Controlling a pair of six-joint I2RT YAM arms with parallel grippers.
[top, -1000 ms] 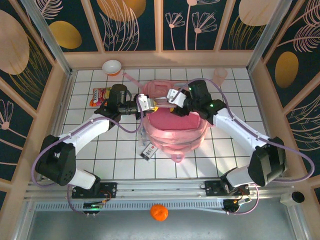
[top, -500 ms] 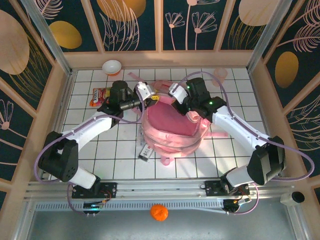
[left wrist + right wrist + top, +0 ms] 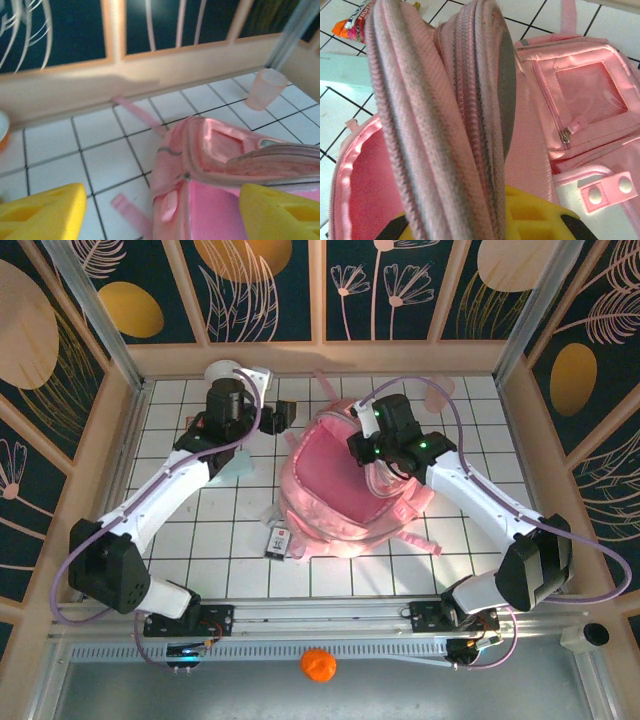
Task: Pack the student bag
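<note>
Left gripper gapes beside the student bag; right gripper alone pinches its rim, perhaps shallowly, so the mouth may collapse

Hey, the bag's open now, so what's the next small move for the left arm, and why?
Probably move the left gripper toward the snack packet lying on the tiles to the left of the student bag. Its jaws stand open and empty, off the bag, while the right gripper is clamped on the bag's zippered rim, holding the mouth open, ready to take an item.
</note>
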